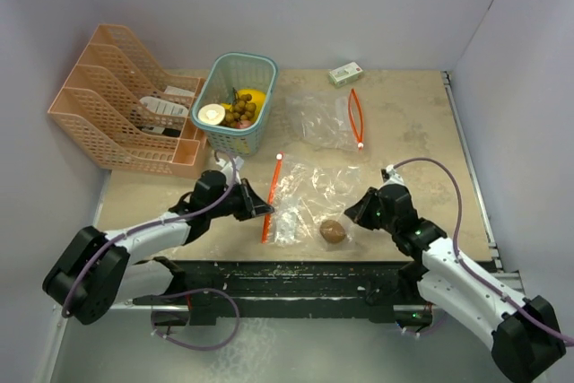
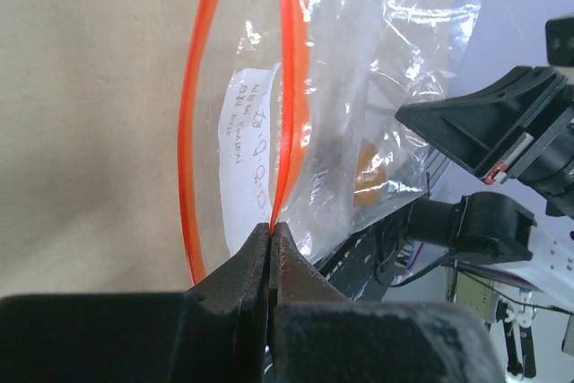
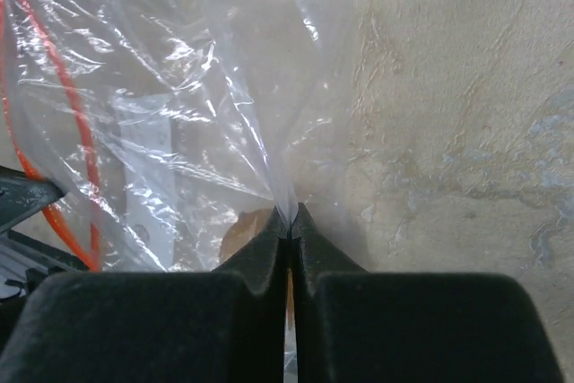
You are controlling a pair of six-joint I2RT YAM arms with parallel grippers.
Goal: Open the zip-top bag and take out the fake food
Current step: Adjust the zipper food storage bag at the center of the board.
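Both grippers are clenched on the zip-top bag (image 1: 309,193) at six o'clock: the left gripper (image 2: 272,232) nips one orange zip strip (image 2: 289,87), its twin bowed away so the mouth gapes; the right gripper (image 3: 289,218) pinches clear film at the bag's three o'clock end. One brown piece (image 1: 333,232) sits inside. Emptying looks to be in hand: raising the right end should roll it towards nine. Other fake food (image 1: 244,107) fills the basket (image 1: 238,139) at eleven; a second bag (image 1: 325,118) lies at one, a small box (image 1: 345,73) beyond it, a peach file rack (image 1: 112,109) at ten. Slack film could snag the piece.
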